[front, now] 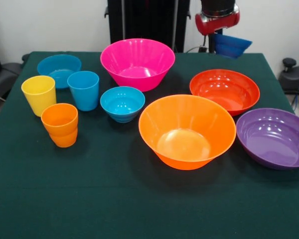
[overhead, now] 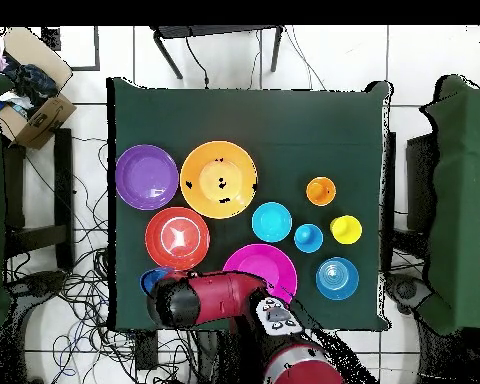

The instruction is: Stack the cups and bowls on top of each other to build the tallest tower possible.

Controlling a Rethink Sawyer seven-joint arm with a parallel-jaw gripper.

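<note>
Green cloth covers the table point(front: 114, 199); I see bowls and cups spread apart, unstacked. My gripper point(front: 224, 37) hangs far right, pinching the tilted dark blue bowl point(front: 231, 46) above the red-orange bowl point(front: 224, 89). Large orange bowl point(front: 187, 130) sits near centre.

**Camera arrangement: two views of one table**

Front view: close, angled down across the green table point(front: 139, 199), facing the arm point(front: 217, 17) at the far edge. Overhead view: high, looking straight down, taking in the whole table point(overhead: 314, 120) and surrounding floor point(overhead: 434, 50). Both share the tabletop, turned half round between them.
</note>
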